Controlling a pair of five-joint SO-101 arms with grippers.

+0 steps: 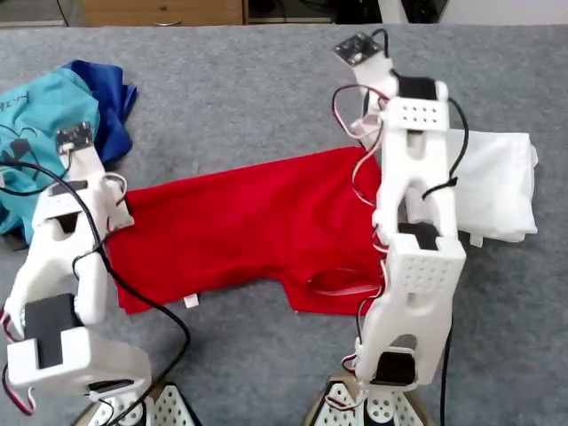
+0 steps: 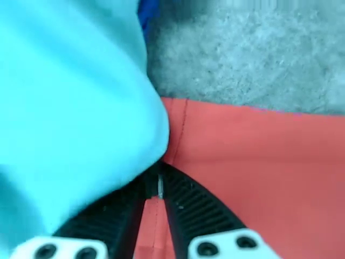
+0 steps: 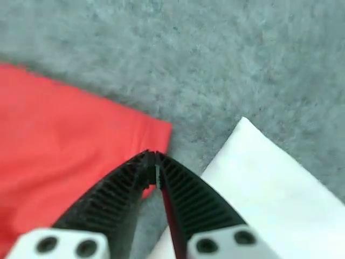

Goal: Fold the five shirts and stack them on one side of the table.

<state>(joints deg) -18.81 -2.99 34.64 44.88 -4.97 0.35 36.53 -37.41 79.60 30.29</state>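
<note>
Grey table beneath everything. Spread flat and crosswise at its middle, the red shirt, already folded in half lengthwise. Just beside the red shirt's far right corner, a white shirt, already folded into a neat block. Off the red shirt's left end, a teal shirt heaped loosely, with a blue shirt bunched against it on the far side.

Left hand pressed together on the red shirt's left edge, nothing between the jaws, teal fabric crowding close. Right hand likewise closed above the red shirt's corner nearest the white one, nothing caught between the jaws.

Looks like the end of the red shirt's first fold. Calls next for opening both hands and gripping the red shirt anew for its next fold, keeping the cloth taut and clear of the white block.
</note>
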